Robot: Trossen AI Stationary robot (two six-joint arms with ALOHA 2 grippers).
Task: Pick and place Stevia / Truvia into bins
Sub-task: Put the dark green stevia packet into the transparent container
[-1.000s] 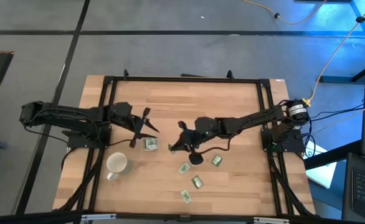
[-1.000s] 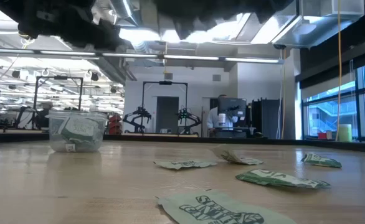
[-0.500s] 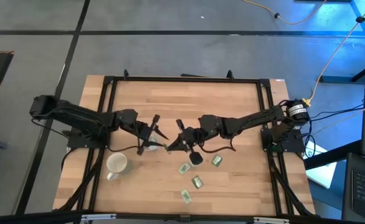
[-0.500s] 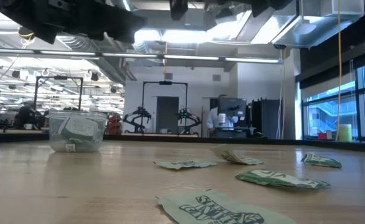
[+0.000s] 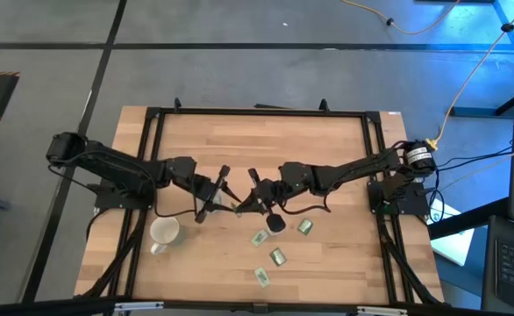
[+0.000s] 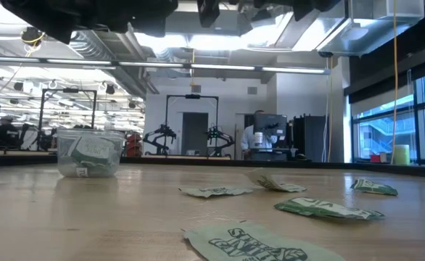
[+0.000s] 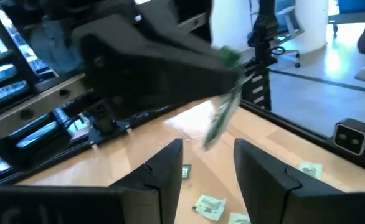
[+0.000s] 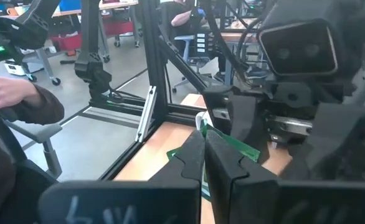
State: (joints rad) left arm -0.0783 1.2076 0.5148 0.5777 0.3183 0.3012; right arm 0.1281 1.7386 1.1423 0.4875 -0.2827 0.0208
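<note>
Centrally above the table [image 5: 327,254], the right gripper [image 5: 238,209] is clamped on a green sachet [image 8: 232,147]; the left gripper [image 5: 213,189], jaws spread, faces it.

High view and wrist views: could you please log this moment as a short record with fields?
left gripper: open, facing the right gripper above the table
right gripper: shut on a sachet, holding it in front of the left gripper's open fingers
cup: upright on the table, several sachets inside
loose sachets: five lying flat on the table, on the right arm's side
mug: standing near the left arm, untouched
</note>
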